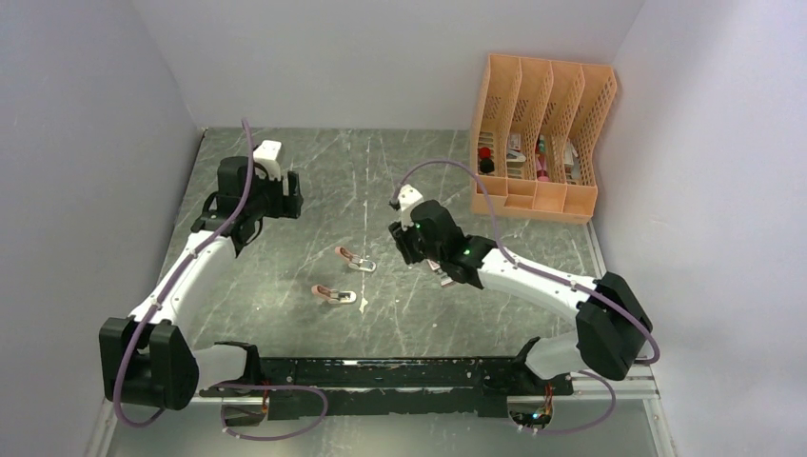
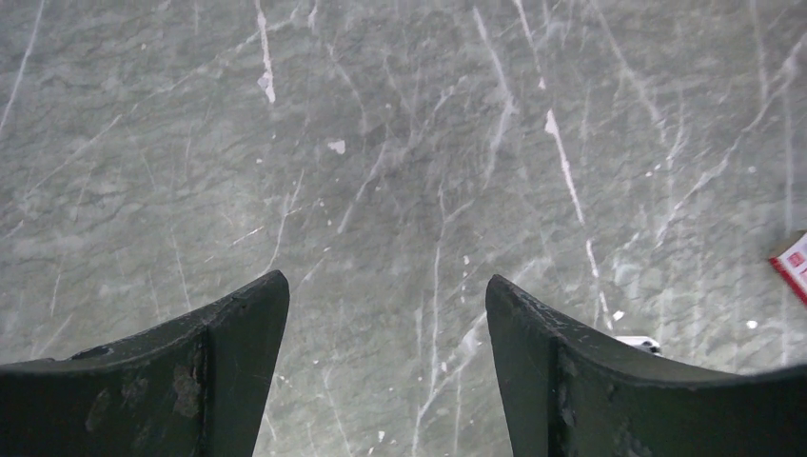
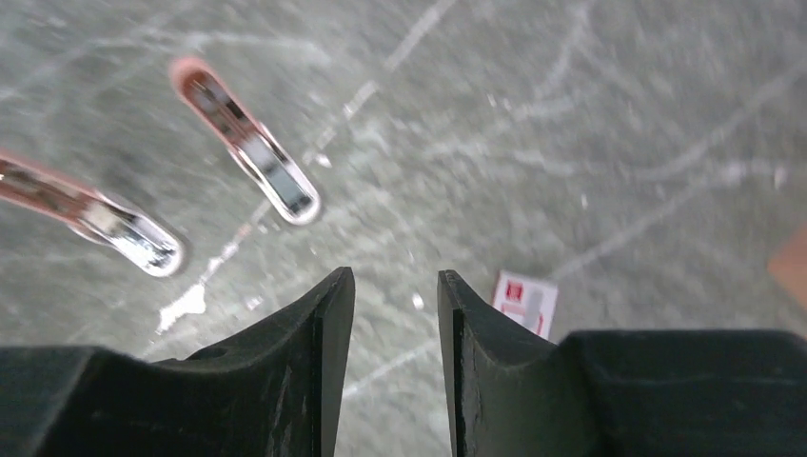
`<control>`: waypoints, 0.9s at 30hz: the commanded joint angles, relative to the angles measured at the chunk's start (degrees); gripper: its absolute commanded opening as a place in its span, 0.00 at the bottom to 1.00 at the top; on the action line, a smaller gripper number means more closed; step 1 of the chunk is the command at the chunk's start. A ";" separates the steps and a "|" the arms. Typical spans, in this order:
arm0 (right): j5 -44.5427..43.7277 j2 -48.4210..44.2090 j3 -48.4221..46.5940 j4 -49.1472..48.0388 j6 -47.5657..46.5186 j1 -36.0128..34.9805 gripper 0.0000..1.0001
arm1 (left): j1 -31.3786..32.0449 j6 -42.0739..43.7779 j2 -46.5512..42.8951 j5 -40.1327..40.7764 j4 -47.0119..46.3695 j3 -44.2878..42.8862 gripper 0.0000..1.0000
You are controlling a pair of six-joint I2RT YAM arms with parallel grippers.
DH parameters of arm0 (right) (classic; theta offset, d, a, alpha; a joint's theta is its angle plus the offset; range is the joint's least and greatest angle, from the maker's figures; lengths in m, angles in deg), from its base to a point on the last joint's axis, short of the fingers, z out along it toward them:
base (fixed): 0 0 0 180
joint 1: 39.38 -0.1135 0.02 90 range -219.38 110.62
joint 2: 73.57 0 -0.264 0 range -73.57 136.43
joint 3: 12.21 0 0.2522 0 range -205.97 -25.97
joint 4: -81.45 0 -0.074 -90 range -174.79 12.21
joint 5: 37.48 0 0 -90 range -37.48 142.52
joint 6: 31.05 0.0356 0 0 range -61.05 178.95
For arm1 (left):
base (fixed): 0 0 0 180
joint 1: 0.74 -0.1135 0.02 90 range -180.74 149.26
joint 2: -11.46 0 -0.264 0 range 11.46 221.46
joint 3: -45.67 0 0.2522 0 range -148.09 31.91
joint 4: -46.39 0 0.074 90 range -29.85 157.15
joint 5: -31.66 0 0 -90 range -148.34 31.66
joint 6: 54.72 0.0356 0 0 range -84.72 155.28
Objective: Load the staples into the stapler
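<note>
1. You are at the pick-up step: the staple box (image 3: 525,303) lies just beside your right gripper (image 3: 395,278), whose jaws stand slightly apart and empty.
2. Your left gripper (image 2: 385,286) gapes wide, holding nothing.
3. Next, centre the right gripper over the box and descend.

A lab test cell — white walls (image 1: 381,57) boxing a grey marbled tabletop (image 1: 333,181).

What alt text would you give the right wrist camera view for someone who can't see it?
The right gripper, fingers slightly parted and empty, hangs over a grey marbled table. Two salmon-pink staplers lie at upper left; a red-and-white staple box lies just right of the fingers.
</note>
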 commanded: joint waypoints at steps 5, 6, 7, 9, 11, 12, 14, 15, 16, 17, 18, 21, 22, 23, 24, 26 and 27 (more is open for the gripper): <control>-7.83 -2.23 3.46 16.04 8.16 2.02 0.33 | 5.69 -2.41 -0.82 -0.56 0.30 -7.45 0.81; -6.83 -2.12 3.83 16.18 8.02 2.68 0.31 | 6.46 -2.37 -0.58 -0.15 0.03 -7.48 0.81; -5.82 -1.98 4.05 16.50 7.77 3.34 0.29 | 6.89 -2.43 -0.28 -0.28 -0.39 -7.26 0.81; -3.57 -1.62 4.45 16.61 7.55 5.12 0.27 | 7.31 -2.89 0.35 -0.85 -1.44 -6.75 0.80; -1.10 -1.26 4.74 16.19 7.40 6.86 0.26 | 7.50 -3.25 0.79 -1.26 -2.49 -6.04 0.80; -0.20 -1.06 4.73 16.21 7.44 7.64 0.25 | 7.54 -3.31 1.02 -1.22 -2.92 -5.63 0.80; 0.96 -0.79 4.58 16.53 7.59 9.05 0.25 | 7.55 -3.30 1.44 -1.09 -3.64 -4.83 0.80; 1.47 -0.62 4.49 16.67 7.78 9.59 0.24 | 7.52 -3.30 1.66 -1.07 -3.86 -4.43 0.80; 2.10 -0.40 4.36 16.91 8.04 10.17 0.24 | 7.54 -3.27 1.98 -1.17 -4.03 -4.11 0.80; 2.70 0.20 4.09 17.21 8.30 10.68 0.23 | 7.55 -3.18 2.30 -1.28 -4.06 -3.95 0.80; 3.22 0.76 3.76 17.63 8.55 11.06 0.22 | 7.55 -3.16 2.77 -1.46 -3.83 -4.00 0.79; 3.32 2.10 3.44 18.49 9.54 11.57 0.22 | 7.55 -3.31 3.44 -1.81 -3.77 -4.07 0.79; 3.08 2.31 3.68 18.41 10.06 11.83 0.23 | 7.55 -3.25 3.49 -1.93 -3.87 -4.02 0.79; 2.94 2.34 4.08 18.06 10.63 12.00 0.23 | 7.55 -3.29 3.63 -2.01 -3.90 -4.09 0.79; 2.72 2.30 4.44 17.90 11.12 12.13 0.23 | 7.55 -3.26 3.71 -2.04 -3.86 -4.10 0.79; 2.03 2.46 4.72 17.87 11.79 12.57 0.26 | 7.55 -3.18 3.80 -2.12 -3.92 -4.11 0.79; 1.62 2.69 4.73 17.90 11.92 12.73 0.27 | 7.55 -3.23 3.92 -2.29 -3.92 -4.11 0.79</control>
